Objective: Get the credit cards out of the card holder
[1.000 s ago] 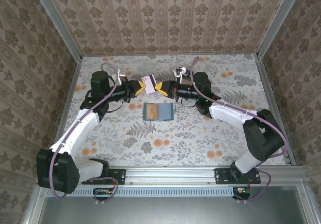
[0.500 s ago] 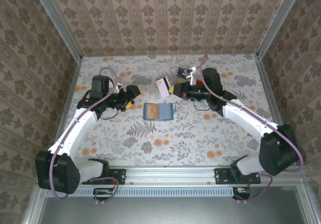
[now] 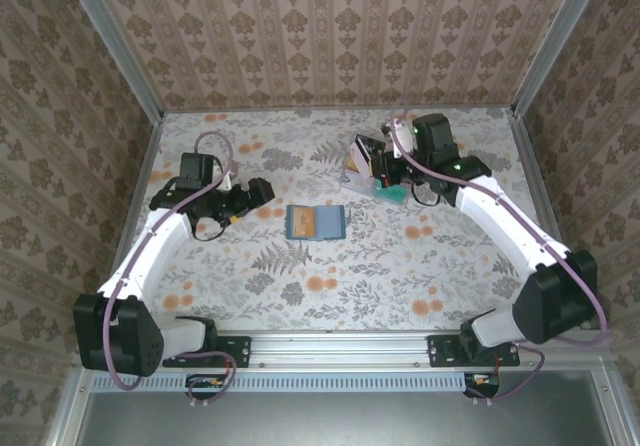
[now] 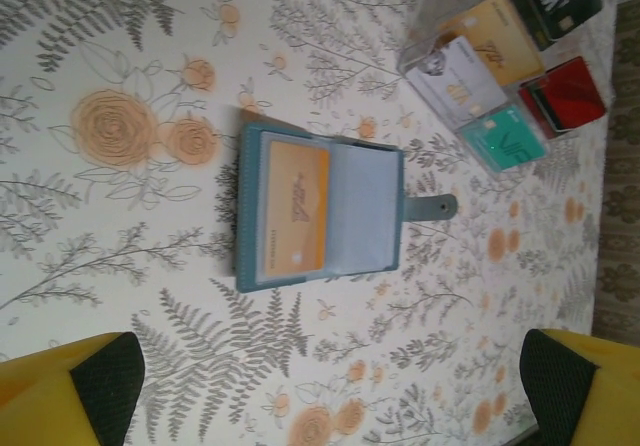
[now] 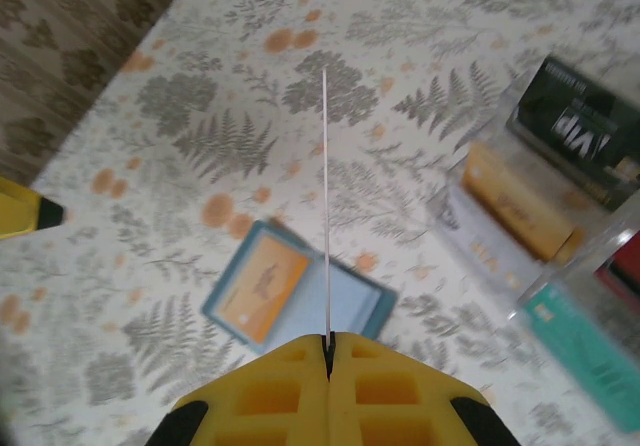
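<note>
Left gripper [image 4: 330,376] is hanging over the floral table [image 4: 130,266] with its yellow fingers [image 4: 70,391] spread wide, nothing between them. The card holder [image 4: 365,211] is lying open and flat ahead of this gripper, roughly centred between the two fingers and apart from both. An orange card [image 4: 293,211] is sitting in one of its pockets. The clear tray [image 4: 445,11] is standing beyond the holder, off toward the finger at the right of the wrist view. Right gripper [image 5: 328,344] is pinching a thin pale card [image 5: 325,196], its jaws pressed tight together. The card is pointing straight out from the fingertips, seen edge-on. The holder is lying below and just ahead of these fingertips.
</note>
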Robot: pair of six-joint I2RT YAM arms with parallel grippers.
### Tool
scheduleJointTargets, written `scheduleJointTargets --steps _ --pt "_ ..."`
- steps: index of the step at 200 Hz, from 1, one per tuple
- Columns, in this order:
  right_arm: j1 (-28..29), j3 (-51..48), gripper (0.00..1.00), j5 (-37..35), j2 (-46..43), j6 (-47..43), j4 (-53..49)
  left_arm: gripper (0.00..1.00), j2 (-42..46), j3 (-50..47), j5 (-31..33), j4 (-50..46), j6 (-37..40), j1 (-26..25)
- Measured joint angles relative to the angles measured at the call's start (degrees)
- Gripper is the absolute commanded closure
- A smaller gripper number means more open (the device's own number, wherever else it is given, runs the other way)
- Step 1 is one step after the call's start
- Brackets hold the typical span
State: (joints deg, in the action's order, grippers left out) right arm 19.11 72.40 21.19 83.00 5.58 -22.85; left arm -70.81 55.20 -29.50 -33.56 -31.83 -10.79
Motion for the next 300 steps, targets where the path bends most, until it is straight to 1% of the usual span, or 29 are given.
scheduleJointTargets --steps 19,52,81,107,138,178,235,300 --pt "0.0 3.0 1.0 0.6 4.1 -7.4 -0.5 0.0 -0.6 0.0 0.7 -0.4 1.6 0.7" --pt "0.0 4.7 1.0 3.7 8.9 -19.6 -2.2 0.0 -0.9 0.0 2.4 -0.6 3.4 1.3" --pt "0.0 9.4 1.0 3.2 14.7 -28.2 -4.3 0.0 -0.9 0.0 3.9 -0.7 3.7 1.5" --pt "-0.1 12.9 1.0 1.9 20.0 -34.0 -5.9 0.0 -0.9 0.0 4.6 -0.7 3.6 1.5" --pt "-0.1 17.4 1.0 1.7 25.5 -37.5 -9.1 0.0 -0.9 0.0 5.1 -0.7 3.6 1.6" --pt "-0.2 20.2 1.0 1.2 27.4 -39.9 -10.5 0.0 -0.9 0.0 4.9 -0.7 3.6 1.6" --pt "-0.3 20.4 1.0 -1.1 29.5 -42.2 -11.3 0.0 -0.9 -1.6 2.3 0.2 2.8 1.6" --pt "-1.9 20.9 1.0 -2.8 33.0 -43.8 -12.3 0.0 -2.6 -2.0 1.6 0.8 1.9 1.6"
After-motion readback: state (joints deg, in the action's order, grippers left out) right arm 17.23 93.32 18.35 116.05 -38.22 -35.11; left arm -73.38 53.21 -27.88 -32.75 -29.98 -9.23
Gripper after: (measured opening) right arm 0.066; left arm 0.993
